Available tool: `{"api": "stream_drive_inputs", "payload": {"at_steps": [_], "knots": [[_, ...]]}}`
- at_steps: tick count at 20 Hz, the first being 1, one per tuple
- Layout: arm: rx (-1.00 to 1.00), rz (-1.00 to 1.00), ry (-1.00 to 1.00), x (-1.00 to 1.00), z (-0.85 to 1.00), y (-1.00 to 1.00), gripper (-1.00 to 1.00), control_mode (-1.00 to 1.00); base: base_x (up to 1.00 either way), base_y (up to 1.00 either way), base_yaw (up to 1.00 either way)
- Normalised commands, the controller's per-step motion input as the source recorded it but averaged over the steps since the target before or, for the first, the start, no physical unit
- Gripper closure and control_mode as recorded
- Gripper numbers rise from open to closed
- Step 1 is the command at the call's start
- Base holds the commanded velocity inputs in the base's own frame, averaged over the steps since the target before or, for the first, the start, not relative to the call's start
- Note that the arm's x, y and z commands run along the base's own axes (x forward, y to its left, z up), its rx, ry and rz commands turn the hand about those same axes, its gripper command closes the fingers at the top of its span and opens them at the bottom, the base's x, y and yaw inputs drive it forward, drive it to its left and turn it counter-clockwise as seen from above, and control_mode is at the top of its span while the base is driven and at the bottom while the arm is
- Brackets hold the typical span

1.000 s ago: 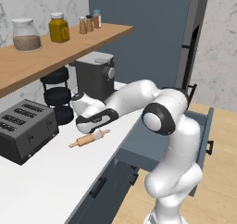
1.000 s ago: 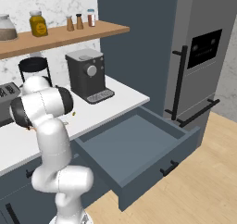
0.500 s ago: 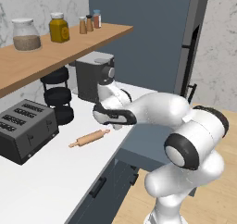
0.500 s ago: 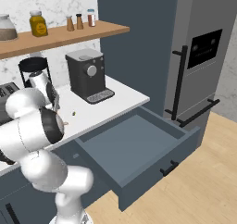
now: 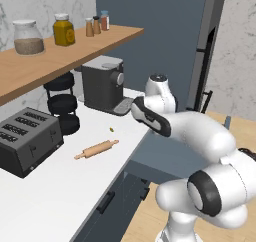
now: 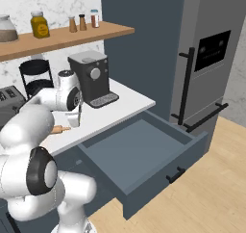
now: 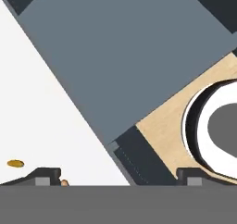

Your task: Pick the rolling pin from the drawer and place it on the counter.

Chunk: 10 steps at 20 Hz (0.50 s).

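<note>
The rolling pin [image 5: 97, 149], light-brown wood, lies flat on the white counter [image 5: 60, 186] in front of the toaster. One end of the rolling pin [image 6: 60, 129] shows behind my arm in the right base view. My gripper [image 6: 76, 121] hangs at the counter's front edge, to the right of the pin and apart from it. In the hand view the gripper [image 7: 118, 177] is open, its tips wide apart with nothing between them. Below it is the open drawer [image 6: 139, 150], whose slate-grey floor [image 7: 129, 56] is bare.
A black toaster [image 5: 27, 141] stands at the left, with a coffee machine [image 5: 102, 83] and a dark stacked stand [image 5: 62, 103] behind. Jars sit on the wooden shelf [image 5: 65, 51]. A tall grey oven column [image 6: 211, 58] stands right of the drawer. A small olive speck [image 5: 111, 129] lies on the counter.
My arm has swung right, away from the rolling pin to the counter's edge over the drawer. The pin has stayed lying on the counter.
</note>
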Motion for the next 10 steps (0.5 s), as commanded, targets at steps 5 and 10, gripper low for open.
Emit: {"api": "stream_drive_inputs", "payload": {"at_steps": [5, 10], "knots": [[0.08, -0.04, 0.0, -0.12, -0.34, -1.0, -1.0, -1.0, 0.0, 0.0, 0.0], [0.01, 0.0, 0.0, 0.37, -0.77, -1.0, -1.0, -1.0, 0.0, 0.0, 0.0]]}}
